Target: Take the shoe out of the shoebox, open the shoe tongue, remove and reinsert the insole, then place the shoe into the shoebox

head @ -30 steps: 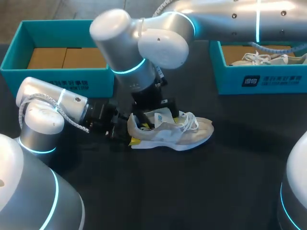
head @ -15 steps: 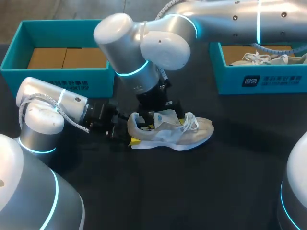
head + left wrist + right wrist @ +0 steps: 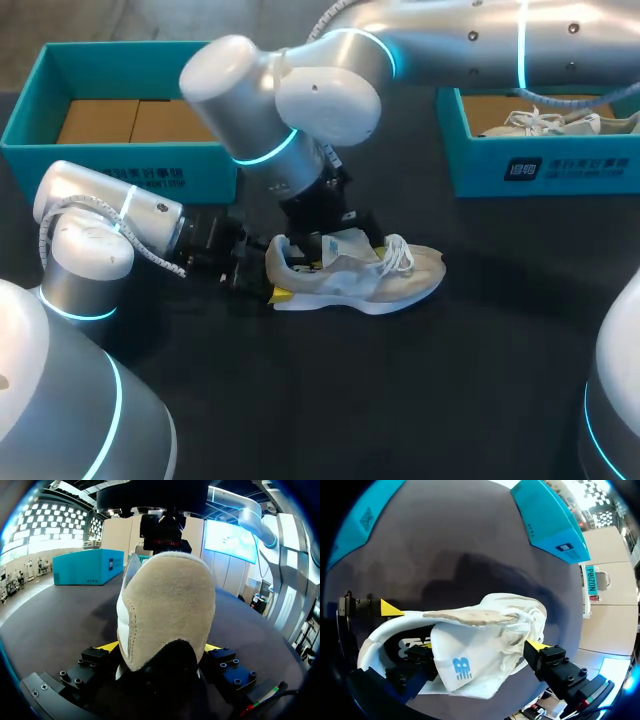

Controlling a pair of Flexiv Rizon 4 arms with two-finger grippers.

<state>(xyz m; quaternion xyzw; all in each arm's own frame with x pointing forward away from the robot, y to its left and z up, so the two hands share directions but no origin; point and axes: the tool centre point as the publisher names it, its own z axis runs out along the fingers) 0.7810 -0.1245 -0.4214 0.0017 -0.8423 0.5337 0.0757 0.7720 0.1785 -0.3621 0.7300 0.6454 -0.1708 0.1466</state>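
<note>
Left jaws clamp the shoe's (image 3: 400, 277) heel on the worktop (image 3: 400, 400). Right jaws straddle its tongue (image 3: 470, 650), and I cannot tell whether they grip it. 2 teal boxes (image 3: 110, 165) stand behind.

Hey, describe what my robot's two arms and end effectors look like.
The left arm and right arm are rounded silver-white segments with glowing cyan rings at the joints. A white braided cable loops by the left arm's wrist. The left end effector and right end effector are black, bolted blocks with yellow tips.

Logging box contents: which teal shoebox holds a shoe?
The right-hand shoebox, with a pale laced shoe inside; the left-hand shoebox shows only brown cardboard.
</note>
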